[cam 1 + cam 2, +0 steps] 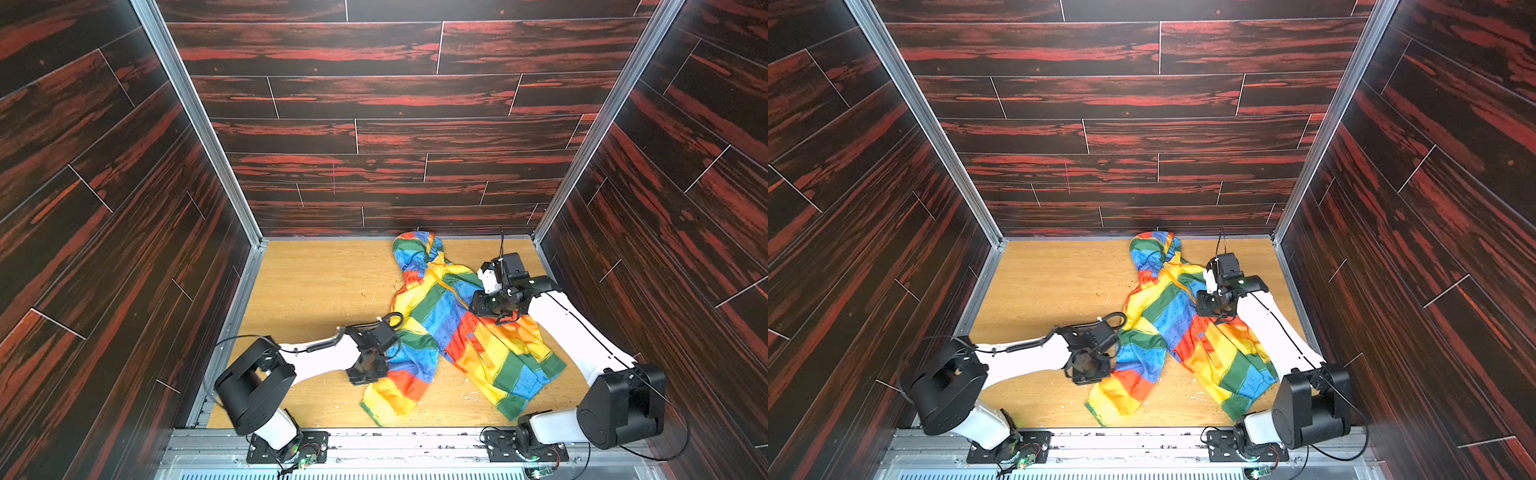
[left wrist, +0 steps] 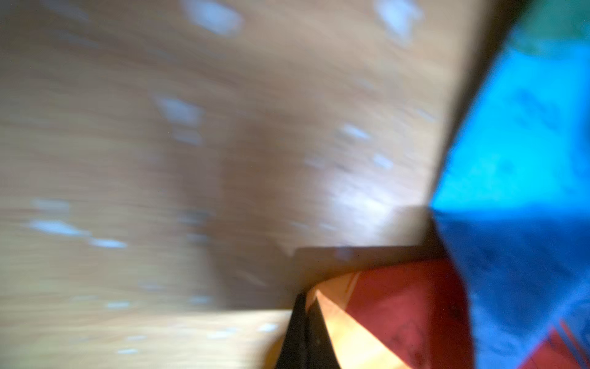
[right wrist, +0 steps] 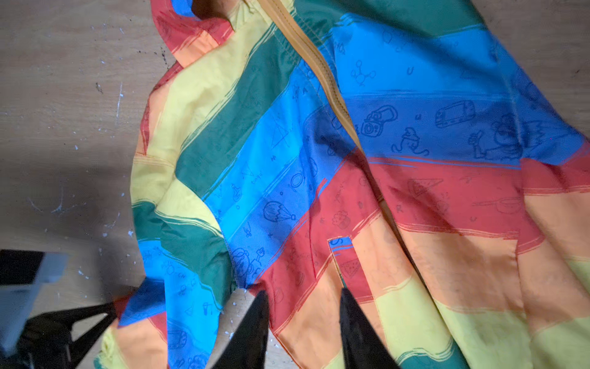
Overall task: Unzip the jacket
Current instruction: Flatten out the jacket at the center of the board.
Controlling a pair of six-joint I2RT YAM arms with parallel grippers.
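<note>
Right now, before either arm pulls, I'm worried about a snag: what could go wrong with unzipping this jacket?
1. The right gripper is open over red-orange cloth by the pocket, off the zipper; closing there would likely pinch fabric only.
2. The left gripper is shut at a sleeve; pulling may drag the whole jacket rather than brace it.

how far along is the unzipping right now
Nothing done yet: the zipper on the jacket looks closed where visible. In hand: the left gripper is shut, seemingly pinching a sleeve; the right gripper hovers open over the front. Left: opening the whole zipper.
</note>
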